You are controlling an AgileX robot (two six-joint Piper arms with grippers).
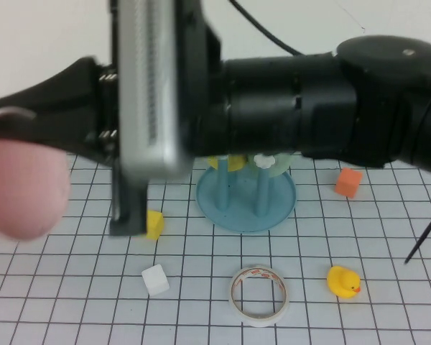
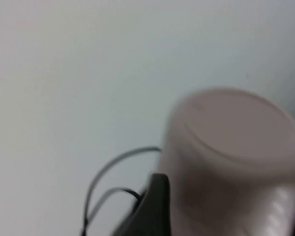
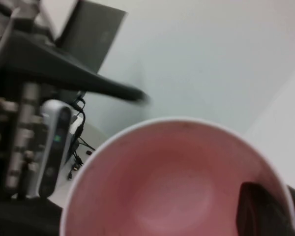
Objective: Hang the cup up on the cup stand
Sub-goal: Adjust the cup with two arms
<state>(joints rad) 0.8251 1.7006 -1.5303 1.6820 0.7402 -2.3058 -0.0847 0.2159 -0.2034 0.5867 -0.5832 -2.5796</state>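
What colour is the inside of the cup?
Pink; the cup shows it best in the right wrist view.

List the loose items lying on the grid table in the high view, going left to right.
Yellow block → white block → white tape ring → yellow rubber duck → orange block.

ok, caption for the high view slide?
Right hand, reaching across to the left, grips the cup by its rim; left hand beside the cup's base; cup stand on the table below.
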